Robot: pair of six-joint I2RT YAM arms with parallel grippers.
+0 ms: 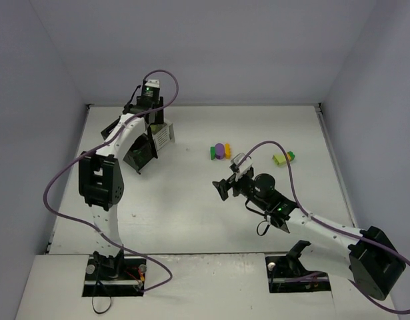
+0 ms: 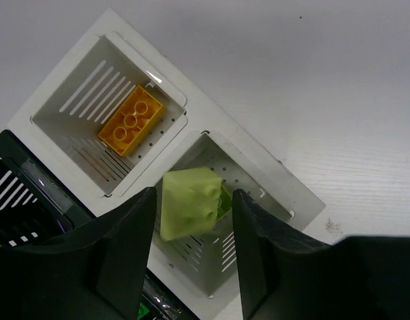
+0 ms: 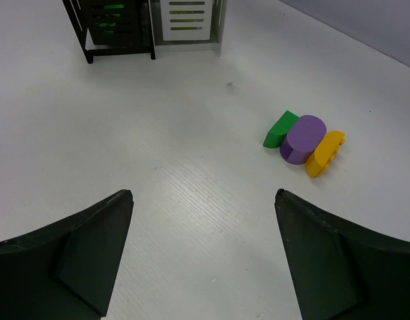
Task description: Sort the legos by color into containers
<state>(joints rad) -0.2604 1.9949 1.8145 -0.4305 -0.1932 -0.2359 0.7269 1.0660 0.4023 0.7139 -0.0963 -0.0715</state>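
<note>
My left gripper (image 2: 193,197) brackets one lime-green lego (image 2: 187,205) over the lower white bin (image 2: 277,171); gripping or not, I can't tell. One orange lego (image 2: 131,121) sits upper-left; my right gripper (image 3: 202,217) gapes wide, three legos (image 3: 301,139) centre-right.

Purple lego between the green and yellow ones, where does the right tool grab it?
From above, closing on its near and far sides: green lego and yellow lego flank the purple lego left and right, seemingly touching, so only those two sides look free.
</note>
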